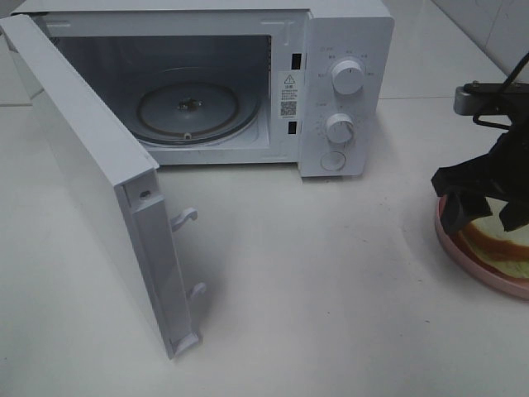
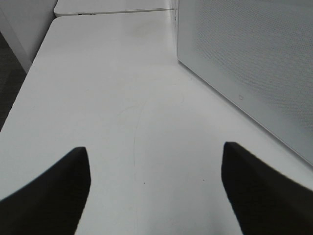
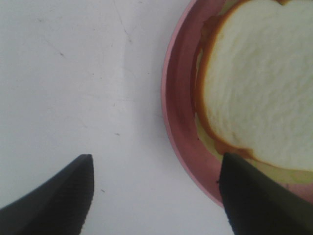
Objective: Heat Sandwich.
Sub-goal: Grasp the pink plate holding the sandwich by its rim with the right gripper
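Fingers (image 3: pixel 54 200) of the right gripper (image 3: pixel 157 156) were seen spread at the plate (image 3: pixel 178 122), nothing grasped; the microwave (image 1: pixel 347 33) was found open, the sandwich (image 3: pixel 264 83) not yet loaded.

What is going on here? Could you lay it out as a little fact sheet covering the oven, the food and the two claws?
Microwave: white, standing on the table
Door: wide open
Inside: glass turntable, nothing on it
Sandwich: on a pink plate, on the table to the right of the microwave
Right gripper: open, at the plate's rim, not gripping
Left gripper: open, above bare table
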`<state>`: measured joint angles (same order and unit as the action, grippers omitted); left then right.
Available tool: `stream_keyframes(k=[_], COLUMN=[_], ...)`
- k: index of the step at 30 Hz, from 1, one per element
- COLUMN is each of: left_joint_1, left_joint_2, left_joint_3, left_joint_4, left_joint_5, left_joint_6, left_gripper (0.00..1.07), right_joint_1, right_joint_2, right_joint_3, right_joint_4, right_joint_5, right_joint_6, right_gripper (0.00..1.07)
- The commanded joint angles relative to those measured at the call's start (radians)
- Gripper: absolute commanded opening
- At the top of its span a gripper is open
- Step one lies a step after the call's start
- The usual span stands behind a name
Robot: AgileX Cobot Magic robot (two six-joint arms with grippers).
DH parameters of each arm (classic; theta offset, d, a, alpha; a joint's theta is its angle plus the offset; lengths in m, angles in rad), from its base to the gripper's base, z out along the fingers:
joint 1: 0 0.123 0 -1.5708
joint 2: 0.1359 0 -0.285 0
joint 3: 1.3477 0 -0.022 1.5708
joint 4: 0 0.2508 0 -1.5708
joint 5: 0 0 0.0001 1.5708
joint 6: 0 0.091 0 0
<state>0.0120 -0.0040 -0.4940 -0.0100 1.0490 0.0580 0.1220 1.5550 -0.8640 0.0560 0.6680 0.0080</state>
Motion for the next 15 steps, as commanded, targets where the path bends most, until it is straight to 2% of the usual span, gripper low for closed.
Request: stream_keyframes(k=[1,6,15], left_joint_1=[-0.006,-0.006,-0.006], left_joint_2=[-0.022,-0.022,-0.022], left_joint_3=[0.002,0.002,0.002], left_joint_4=[0.001,0.001,0.001], left_joint_5=[-0.012,-0.012,-0.012], left_joint_6=[0.000,0.000,0.000], left_gripper=[0.69,0.69,0.69], right_joint_1=[-0.003,-0.003,0.056], right_joint_2=[0.037,0.078,0.094], right_joint_3=[0.004,0.004,-0.013], right_joint_4=[0.014,0.014,0.015], right_joint_5=[-0.039,-0.057,-0.087], right_joint_6=[-0.008,-0.008,-0.008], right_gripper=[0.70,0.70,0.70])
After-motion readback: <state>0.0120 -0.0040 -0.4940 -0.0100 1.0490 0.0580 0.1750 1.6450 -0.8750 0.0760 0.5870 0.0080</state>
